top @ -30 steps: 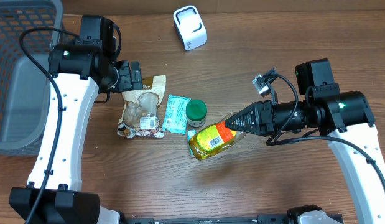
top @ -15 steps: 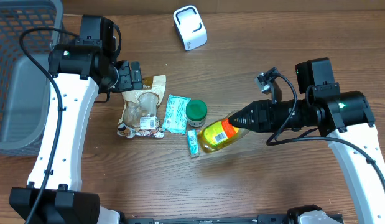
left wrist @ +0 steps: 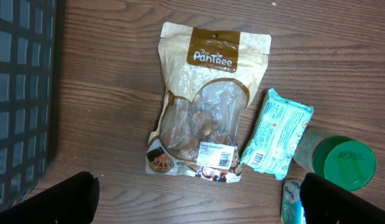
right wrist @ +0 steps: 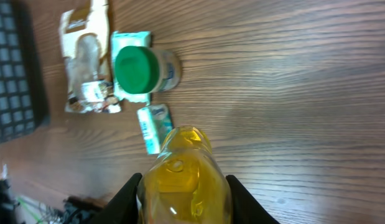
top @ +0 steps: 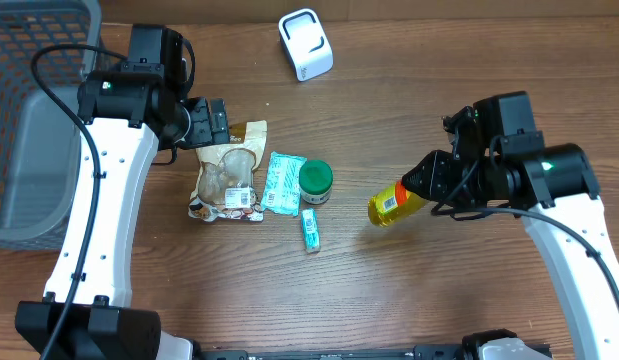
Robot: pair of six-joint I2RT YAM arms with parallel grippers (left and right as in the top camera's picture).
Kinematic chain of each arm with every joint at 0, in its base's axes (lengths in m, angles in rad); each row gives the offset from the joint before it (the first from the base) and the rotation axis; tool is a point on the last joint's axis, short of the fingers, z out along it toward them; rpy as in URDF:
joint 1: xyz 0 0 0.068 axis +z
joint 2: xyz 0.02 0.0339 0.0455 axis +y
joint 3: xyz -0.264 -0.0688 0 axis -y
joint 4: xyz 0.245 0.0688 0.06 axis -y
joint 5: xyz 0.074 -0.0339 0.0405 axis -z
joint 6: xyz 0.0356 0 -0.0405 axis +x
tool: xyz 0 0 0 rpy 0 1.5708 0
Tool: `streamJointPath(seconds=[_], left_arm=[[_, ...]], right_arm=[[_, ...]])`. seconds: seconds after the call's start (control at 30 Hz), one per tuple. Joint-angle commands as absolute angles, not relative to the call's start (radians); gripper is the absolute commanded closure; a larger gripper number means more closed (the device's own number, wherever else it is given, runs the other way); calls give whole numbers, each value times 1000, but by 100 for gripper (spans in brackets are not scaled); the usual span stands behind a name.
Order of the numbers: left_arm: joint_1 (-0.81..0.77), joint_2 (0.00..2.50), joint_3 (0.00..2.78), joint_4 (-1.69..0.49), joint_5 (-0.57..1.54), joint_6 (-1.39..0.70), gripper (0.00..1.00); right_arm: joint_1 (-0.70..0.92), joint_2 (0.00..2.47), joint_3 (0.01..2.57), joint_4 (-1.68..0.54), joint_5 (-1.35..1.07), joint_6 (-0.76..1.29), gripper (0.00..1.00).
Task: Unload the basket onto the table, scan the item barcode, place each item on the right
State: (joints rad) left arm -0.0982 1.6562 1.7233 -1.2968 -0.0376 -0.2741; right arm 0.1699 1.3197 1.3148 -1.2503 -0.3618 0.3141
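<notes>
My right gripper point(top: 417, 190) is shut on a yellow bottle point(top: 392, 205) with an orange and white label, held off the table right of centre. In the right wrist view the yellow bottle point(right wrist: 185, 174) fills the space between the two black fingers point(right wrist: 129, 198), its bottom end pointing away from the camera. The white barcode scanner point(top: 306, 43) stands at the back of the table. My left gripper point(left wrist: 195, 205) hangs open over a brown snack pouch point(left wrist: 204, 106), with nothing between its fingers point(left wrist: 71, 199).
A teal packet point(top: 285, 181), a green-lidded jar point(top: 315, 180) and a small teal pack point(top: 309, 229) lie beside the pouch point(top: 229, 175) at centre left. A dark mesh basket point(top: 29, 110) fills the left edge.
My right gripper has lowered the bottle and pulled it right, away from the small teal pack, turning it end-on to the overhead camera. The left arm has not moved.
</notes>
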Motion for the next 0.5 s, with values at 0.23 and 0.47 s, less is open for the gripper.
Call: streamJointPath(seconds=[0.23,0.47], left_arm=[[-99,1664,1721,-1296,-33,-266,0],[-99,1664,1721,-1296,-33,-266,0]], right_arm=[[178,1447,1340,-1247,-213,373,87],[260,1516,1340,-1233,-48,425,87]])
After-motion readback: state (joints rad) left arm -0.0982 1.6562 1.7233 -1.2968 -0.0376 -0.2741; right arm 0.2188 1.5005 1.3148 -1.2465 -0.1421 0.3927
